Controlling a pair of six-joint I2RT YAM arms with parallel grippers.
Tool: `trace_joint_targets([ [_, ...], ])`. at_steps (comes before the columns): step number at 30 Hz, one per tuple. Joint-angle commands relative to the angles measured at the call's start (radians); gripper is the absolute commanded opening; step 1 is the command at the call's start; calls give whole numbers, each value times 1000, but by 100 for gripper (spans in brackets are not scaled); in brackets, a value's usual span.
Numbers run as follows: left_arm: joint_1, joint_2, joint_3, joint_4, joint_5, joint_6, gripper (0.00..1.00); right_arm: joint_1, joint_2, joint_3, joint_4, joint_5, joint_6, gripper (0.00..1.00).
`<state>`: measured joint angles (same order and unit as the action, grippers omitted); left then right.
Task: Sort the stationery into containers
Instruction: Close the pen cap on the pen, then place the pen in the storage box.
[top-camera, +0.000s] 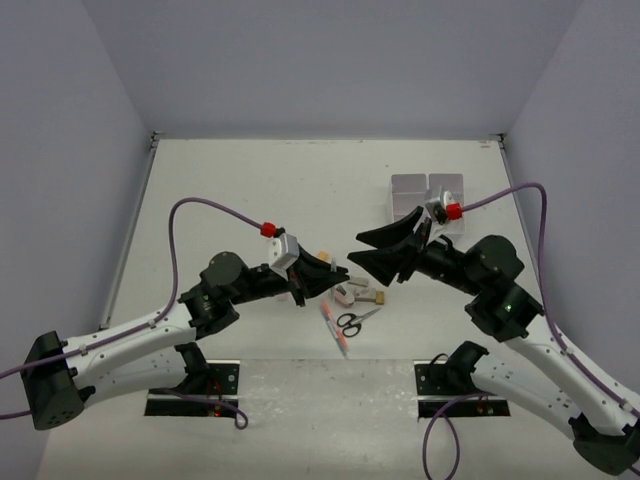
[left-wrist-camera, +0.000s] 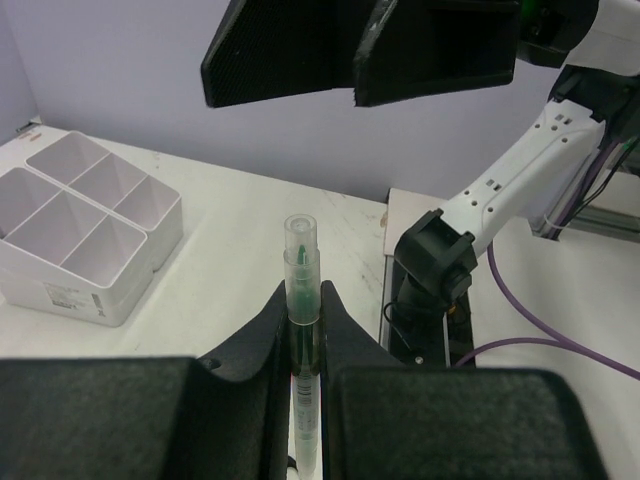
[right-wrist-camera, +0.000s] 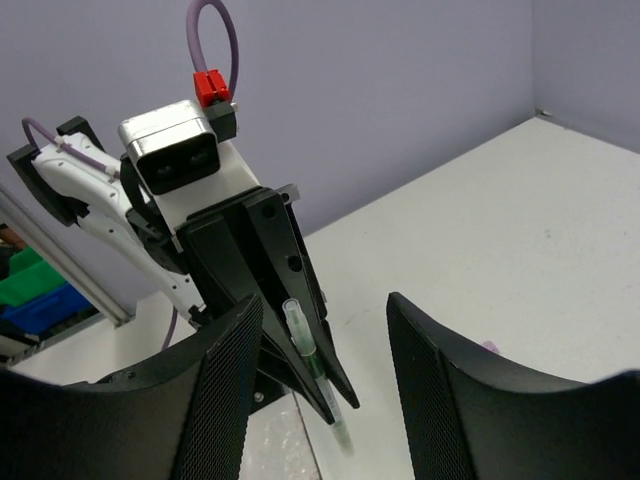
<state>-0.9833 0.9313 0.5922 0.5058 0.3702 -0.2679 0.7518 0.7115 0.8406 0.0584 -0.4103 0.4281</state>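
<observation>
My left gripper (left-wrist-camera: 303, 292) is shut on a green-grey pen (left-wrist-camera: 301, 250) and holds it upright above the table; it also shows in the top view (top-camera: 335, 275). My right gripper (top-camera: 355, 250) is open and empty, and its jaws face the left gripper's tip from close by. In the right wrist view the pen (right-wrist-camera: 312, 362) and the left fingers (right-wrist-camera: 270, 270) lie between my open right fingers (right-wrist-camera: 215, 400). The white six-compartment organiser box (top-camera: 428, 198) stands behind the right gripper and appears empty in the left wrist view (left-wrist-camera: 80, 230).
On the table below the grippers lie black-handled scissors (top-camera: 352, 320), a pink-red pen (top-camera: 335, 330), a white eraser (top-camera: 345, 295) and a tan one (top-camera: 377, 297). The arm base plates (top-camera: 195, 390) sit at the near edge. Grey walls enclose the table.
</observation>
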Motion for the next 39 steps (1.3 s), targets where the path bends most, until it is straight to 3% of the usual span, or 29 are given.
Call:
trace_joint_targets([
  [1, -4, 18, 26, 26, 33, 30, 0, 5, 55, 47, -3, -45, 39, 55],
  [8, -3, 41, 43, 5, 16, 28, 0, 30, 95, 39, 26, -113, 42, 55],
  [23, -4, 43, 93, -28, -42, -13, 0, 96, 156, 10, -10, -17, -21, 36],
  [25, -3, 48, 105, -44, -44, -23, 0, 106, 162, 14, -18, 12, -34, 29],
  [28, -4, 52, 120, -62, -51, -45, 0, 107, 159, 17, -17, 38, -46, 2],
  [31, -3, 58, 137, -93, -71, -55, 1, 107, 150, 12, -8, 118, -47, 0],
  [35, -4, 46, 149, -141, -121, -73, 18, 107, 135, -2, -13, 253, -51, 0],
  [36, -4, 41, 152, -162, -145, -75, 31, 107, 131, -5, -16, 302, -53, 0],
  [38, -3, 29, 159, -223, -215, -82, 73, 107, 123, -13, -18, 396, -67, 0],
  [39, -3, 21, 164, -261, -258, -85, 87, 106, 121, -15, -21, 450, -82, 0],
])
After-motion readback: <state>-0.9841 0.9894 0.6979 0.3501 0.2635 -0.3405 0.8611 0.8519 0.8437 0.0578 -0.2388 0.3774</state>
